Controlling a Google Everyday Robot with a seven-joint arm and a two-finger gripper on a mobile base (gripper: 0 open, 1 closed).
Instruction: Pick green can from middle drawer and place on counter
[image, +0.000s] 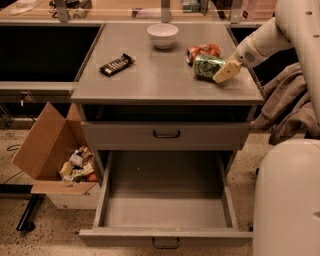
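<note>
Green can (207, 65) lies on its side at the right side of the bench (160, 82), just beside an orange-red can (203, 50). My pincer (223, 73) sits at the green can's right end; whether it clasps the can I cannot tell. Below, the middle drawer (165, 210) stands pulled out. A white bowl (162, 35) sits farther back.

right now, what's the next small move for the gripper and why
Probably ease the gripper back to the right, away from the green can. The can lies on its side on the counter, just in front of a red can, with the gripper right against it, and the drawer below stands open with nothing in it. The placing looks done; a slow retreat should avoid rolling the can.
</note>
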